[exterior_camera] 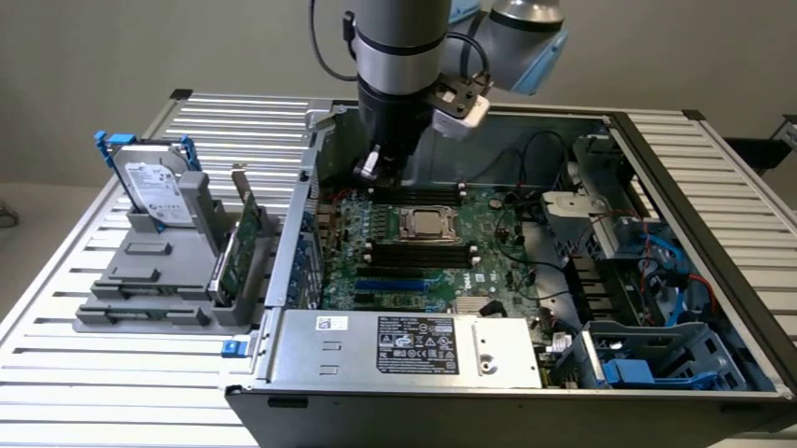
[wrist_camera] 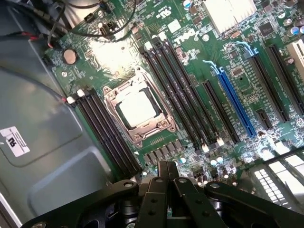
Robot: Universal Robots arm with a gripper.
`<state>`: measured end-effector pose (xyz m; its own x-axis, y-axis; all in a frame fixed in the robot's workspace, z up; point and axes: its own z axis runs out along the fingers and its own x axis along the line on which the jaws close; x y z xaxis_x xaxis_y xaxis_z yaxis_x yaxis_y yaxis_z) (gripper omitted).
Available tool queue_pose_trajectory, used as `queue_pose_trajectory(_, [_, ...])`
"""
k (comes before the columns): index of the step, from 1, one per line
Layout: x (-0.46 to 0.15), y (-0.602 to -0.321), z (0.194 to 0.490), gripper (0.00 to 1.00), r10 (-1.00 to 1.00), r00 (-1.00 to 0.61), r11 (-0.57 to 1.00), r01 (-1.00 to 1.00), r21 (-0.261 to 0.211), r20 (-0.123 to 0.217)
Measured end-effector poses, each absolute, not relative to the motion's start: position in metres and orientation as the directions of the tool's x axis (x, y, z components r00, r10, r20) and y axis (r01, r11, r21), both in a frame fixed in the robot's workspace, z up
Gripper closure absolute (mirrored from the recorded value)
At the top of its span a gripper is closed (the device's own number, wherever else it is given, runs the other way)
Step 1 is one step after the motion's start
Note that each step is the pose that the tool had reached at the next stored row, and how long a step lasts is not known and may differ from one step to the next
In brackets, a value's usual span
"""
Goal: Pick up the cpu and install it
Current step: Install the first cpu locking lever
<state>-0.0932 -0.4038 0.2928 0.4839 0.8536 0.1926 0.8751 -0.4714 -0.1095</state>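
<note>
Ext cam: high, angled down over whole open PC case [exterior_camera: 524, 373]. Wrist cam: close above motherboard [wrist_camera: 228, 80]. Both share CPU socket [exterior_camera: 425, 224].

1 cpu [exterior_camera: 425, 222], 1 hard drive [exterior_camera: 156, 189], 1 motherboard [exterior_camera: 498, 271], 1 tool [exterior_camera: 370, 168].

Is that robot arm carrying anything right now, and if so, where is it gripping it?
Nothing is held. The gripper is shut and empty above the motherboard, while the cpu already sits in its socket.
</note>
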Motion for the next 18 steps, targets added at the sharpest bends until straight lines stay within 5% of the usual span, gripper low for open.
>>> queue_pose_trajectory(10, [-0.093, -0.404, 0.286, 0.89, 0.927, 0.324, -0.309, 0.945, -0.108, 0.19])
queue_pose_trajectory(18, [-0.093, -0.404, 0.282, 0.89, 0.959, 0.241, -0.228, 0.969, -0.097, 0.15])
